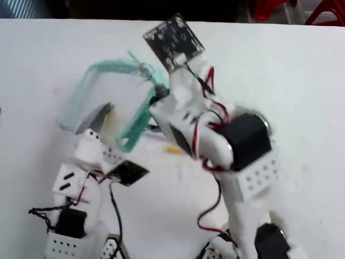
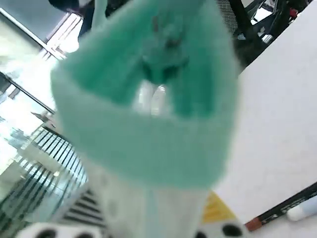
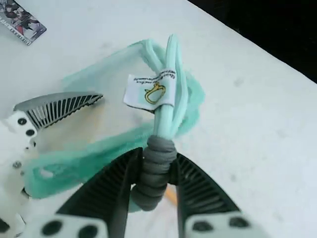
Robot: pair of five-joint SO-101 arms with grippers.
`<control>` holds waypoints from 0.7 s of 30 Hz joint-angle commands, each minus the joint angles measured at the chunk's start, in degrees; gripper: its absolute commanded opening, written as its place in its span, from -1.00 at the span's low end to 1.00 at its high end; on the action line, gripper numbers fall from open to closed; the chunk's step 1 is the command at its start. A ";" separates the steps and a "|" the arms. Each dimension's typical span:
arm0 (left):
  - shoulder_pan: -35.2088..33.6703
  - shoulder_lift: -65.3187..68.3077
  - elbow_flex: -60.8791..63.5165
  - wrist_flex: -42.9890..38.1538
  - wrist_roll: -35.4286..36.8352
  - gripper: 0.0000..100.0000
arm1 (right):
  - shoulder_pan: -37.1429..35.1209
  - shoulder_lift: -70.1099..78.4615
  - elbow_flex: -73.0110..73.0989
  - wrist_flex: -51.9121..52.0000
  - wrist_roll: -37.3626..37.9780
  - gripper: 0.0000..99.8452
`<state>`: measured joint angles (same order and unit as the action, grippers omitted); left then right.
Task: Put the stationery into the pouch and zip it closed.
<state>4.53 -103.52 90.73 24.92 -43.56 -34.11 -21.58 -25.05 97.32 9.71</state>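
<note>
Right end effector (image 3: 156, 159) is clamped tight on the grey zip pull (image 3: 156, 174) of the mint pouch (image 1: 105, 75), which is held up off the worktop (image 1: 280, 70) w/ the left end effector (image 1: 96, 118) at its near edge; can't tell if that one grips anything. A pencil (image 2: 280, 212) lies outside the pouch, so the risk is zipping up w/o it. If the left isn't anchoring, the pouch prob. drags along instead of the zip running.
</note>
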 commanded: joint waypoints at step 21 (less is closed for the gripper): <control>20.62 -0.92 -31.47 45.36 26.81 -0.95 | 2.33 -16.22 14.51 -23.69 2.11 -0.97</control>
<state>23.34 -103.52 63.12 70.02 -17.98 -34.20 -36.70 -10.20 76.04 10.51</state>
